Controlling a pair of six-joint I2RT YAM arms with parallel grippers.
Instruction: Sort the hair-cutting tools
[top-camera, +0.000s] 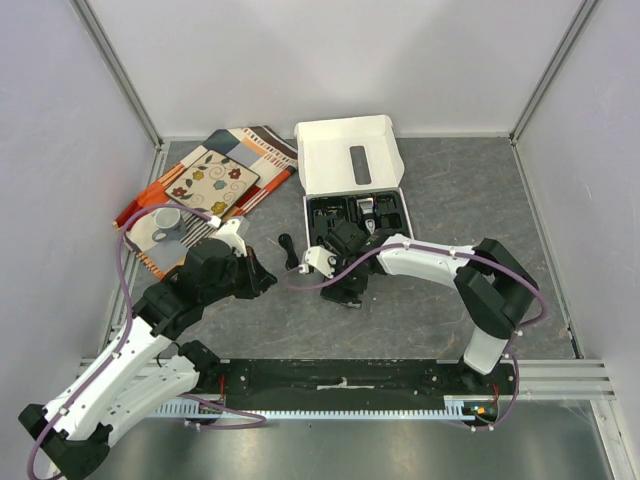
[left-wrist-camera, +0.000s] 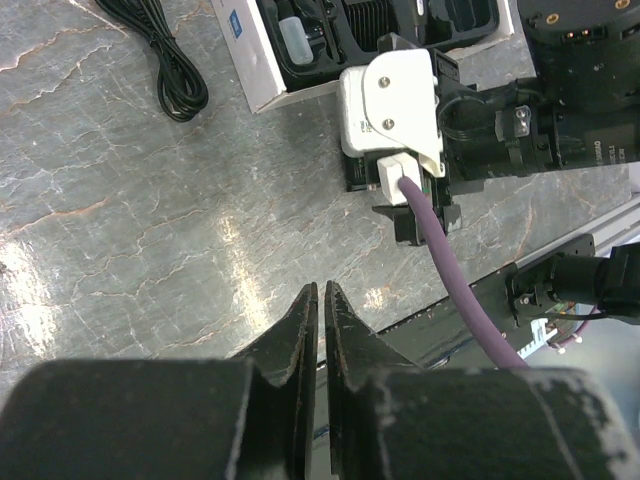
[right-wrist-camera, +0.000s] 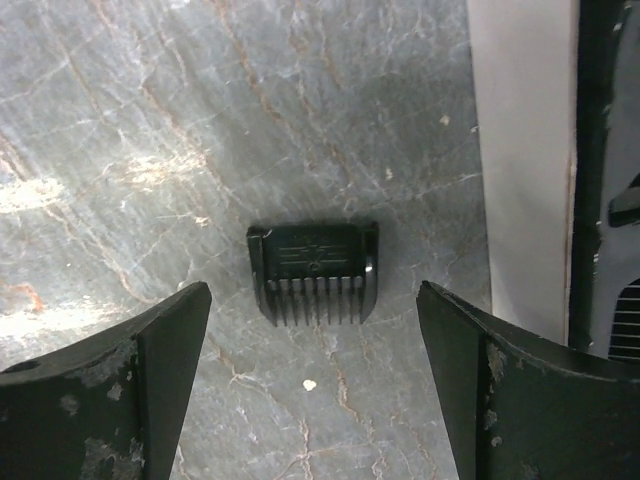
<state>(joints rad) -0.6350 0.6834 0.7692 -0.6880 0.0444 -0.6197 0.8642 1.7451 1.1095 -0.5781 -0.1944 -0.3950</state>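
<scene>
A black comb attachment (right-wrist-camera: 313, 272) is lying flat on the grey marbled counter (right-wrist-camera: 150, 120) and is being framed squarely by the right jaws, which are being held wide apart with nothing gripped between them. In the right wrist view the comb is sitting midway between the two jaws and is being touched by neither. Its longer side is running across the gap, from one jaw toward the other, and its teeth are pointing back toward the wrist. How far the jaw tips are being kept above the counter cannot be told. A closing stroke would probably be taken across the comb's widest span, at its short ends, and the present opening is judged wide enough for that. The white wall of the box (right-wrist-camera: 520, 150) is standing just beside one jaw, so little room is being left on that side. The right arm (top-camera: 430, 262) is being stretched leftward from its base across the front of the open box, with its wrist turned down over the counter. It is plainly the nearer arm to the comb. The left arm (top-camera: 200, 285) is being held folded on its own side, well apart from the comb. The left jaws are being kept all but pressed together on nothing, over bare counter. A coiled black cord (left-wrist-camera: 160, 60) is lying ahead of them, beside the box.
</scene>
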